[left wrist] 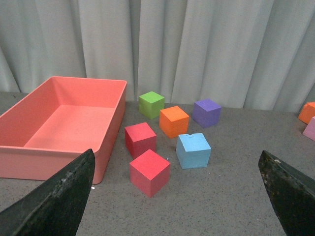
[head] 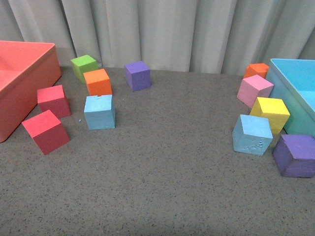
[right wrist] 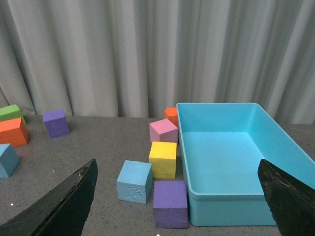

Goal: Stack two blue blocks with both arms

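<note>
One blue block (head: 100, 112) sits at the left among red and orange cubes; it also shows in the left wrist view (left wrist: 193, 150) and at the edge of the right wrist view (right wrist: 7, 160). The other blue block (head: 252, 134), with scratchy embossed marks on a face, sits at the right beside a yellow and a purple cube; it shows in the right wrist view (right wrist: 134, 181). My left gripper (left wrist: 179, 196) is open and empty, well short of the left block. My right gripper (right wrist: 179, 199) is open and empty, short of the marked block. Neither arm shows in the front view.
A salmon bin (head: 34, 66) stands at the left, a turquoise bin (head: 295, 78) at the right. Two red cubes (head: 47, 131), an orange (head: 97, 81), a green (head: 84, 65) and a purple cube (head: 137, 75) lie left; pink (head: 254, 90), yellow (head: 270, 112), purple (head: 295, 155) and orange cubes lie right. A curtain hangs behind.
</note>
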